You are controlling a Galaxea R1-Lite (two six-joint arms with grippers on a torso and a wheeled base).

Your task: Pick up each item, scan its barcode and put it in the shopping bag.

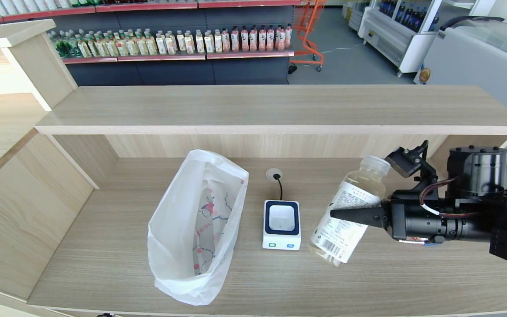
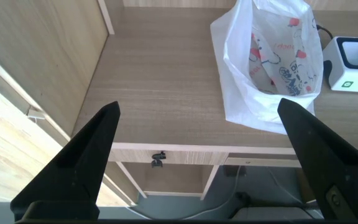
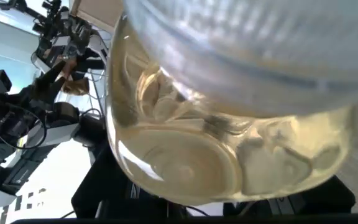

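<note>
Holding: the right claw [image 1: 339, 214] was clenched on a clear bottle [image 1: 359, 189] at the right of the head view, one dark finger lying across the white label.
Bottle pose: tilted, cap toward the upper right and base toward the lower left, with a barcode on the label near the lower end, turned up toward the head camera.
Bottle up close: in the right wrist view its rounded shoulder [image 3: 229, 137], with pale liquid inside, sat right against the lens.
Scanner: a white box with a dark-framed window [image 1: 281, 223] stood on the counter [image 1: 104, 246] at centre frame, just left of the bottle's base.
In the way: the scanner stood between the bottle and the shopping bag [image 1: 178, 246].
Shopping bag: white plastic, mouth open upward, left of the scanner and near it; a printed packet [image 1: 211, 211] with red and blue marks was inside.
Cable: a black lead [image 1: 280, 187] ran from the scanner's back to a round grommet [image 1: 274, 174] in the counter.
Left claw: released [image 2: 197, 109], its two dark fingers spread wide above the counter's near edge [image 2: 166, 81], with the bag [image 2: 241, 93] and scanner [image 2: 352, 62] at the upper right of that view.
Ledge: a raised wooden ledge [image 1: 280, 105] crossed the frame behind the work surface.
Background: shelves of drinks [image 1: 170, 42] along the top, an orange cart [image 1: 310, 31] beside them, freezers [image 1: 394, 31] at upper right.
</note>
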